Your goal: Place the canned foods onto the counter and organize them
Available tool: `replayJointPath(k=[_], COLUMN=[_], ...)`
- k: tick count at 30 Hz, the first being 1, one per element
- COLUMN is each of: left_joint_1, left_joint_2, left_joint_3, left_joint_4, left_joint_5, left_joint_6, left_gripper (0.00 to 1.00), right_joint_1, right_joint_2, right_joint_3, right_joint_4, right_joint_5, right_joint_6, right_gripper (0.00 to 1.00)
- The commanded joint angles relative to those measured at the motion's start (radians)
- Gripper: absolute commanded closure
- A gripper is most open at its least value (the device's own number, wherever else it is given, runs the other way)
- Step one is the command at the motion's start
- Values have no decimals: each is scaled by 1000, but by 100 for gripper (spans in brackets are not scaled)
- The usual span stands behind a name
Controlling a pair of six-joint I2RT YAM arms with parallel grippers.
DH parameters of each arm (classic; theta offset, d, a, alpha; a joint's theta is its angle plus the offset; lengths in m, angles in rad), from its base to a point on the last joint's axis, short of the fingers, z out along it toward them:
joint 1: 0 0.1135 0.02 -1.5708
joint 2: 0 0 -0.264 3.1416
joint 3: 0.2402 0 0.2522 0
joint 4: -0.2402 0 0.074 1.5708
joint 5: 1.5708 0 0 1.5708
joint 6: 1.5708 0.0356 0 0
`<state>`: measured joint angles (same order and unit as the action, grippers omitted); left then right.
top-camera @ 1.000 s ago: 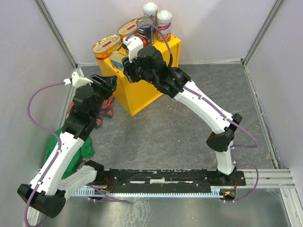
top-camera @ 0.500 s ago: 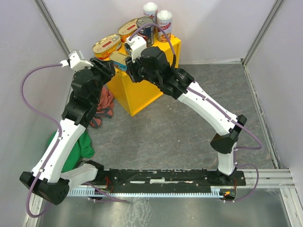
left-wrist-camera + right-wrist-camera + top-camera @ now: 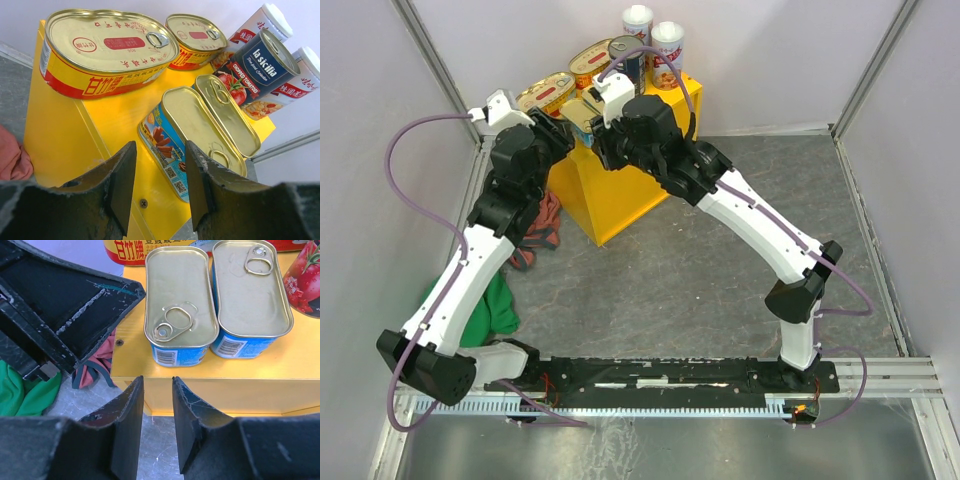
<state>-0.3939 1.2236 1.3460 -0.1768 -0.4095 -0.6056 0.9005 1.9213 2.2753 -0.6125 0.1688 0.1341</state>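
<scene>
The yellow counter (image 3: 620, 195) carries all the cans. Two white-topped cylinders (image 3: 638, 24) (image 3: 667, 42) and the dark can (image 3: 627, 55) stand at the back. Two oval gold tins (image 3: 107, 50) (image 3: 195, 32) lie on the left. Two rectangular gold tins (image 3: 180, 295) (image 3: 250, 290) lie side by side at the front. My left gripper (image 3: 160, 185) is open and empty, at the counter's left corner, facing the tins. My right gripper (image 3: 157, 400) is open by a narrow gap and empty, just in front of the counter's front edge, below the left rectangular tin.
A red cloth (image 3: 542, 225) lies on the grey floor (image 3: 700, 290) left of the counter, and a green cloth (image 3: 495, 305) lies nearer the left arm. The two grippers (image 3: 557, 135) (image 3: 598, 148) are close together. Pale walls (image 3: 910, 120) enclose the cell.
My left arm has risen from beside the red cloth and swung up to the counter's left corner. My right gripper has stayed at the counter's front edge, shifting only slightly.
</scene>
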Motion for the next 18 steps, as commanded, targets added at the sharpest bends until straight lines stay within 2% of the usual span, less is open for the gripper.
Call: replayJointPath(k=[1,18], left_joint_1=[4,4], left_joint_2=[13,-83], left_joint_3=[58,-6], left_joint_4=[50,34], left_joint_5=[-11,-70], left_joint_6=[35,-22], left_gripper=[50,49], right_joint_1=[-7,-49], right_joint_2=[-16,73], right_joint_3=[19,138], right_joint_4=[45,-11], right_joint_5=[-32,-61], right_joint_6=[3,18], right_gripper=[63,63])
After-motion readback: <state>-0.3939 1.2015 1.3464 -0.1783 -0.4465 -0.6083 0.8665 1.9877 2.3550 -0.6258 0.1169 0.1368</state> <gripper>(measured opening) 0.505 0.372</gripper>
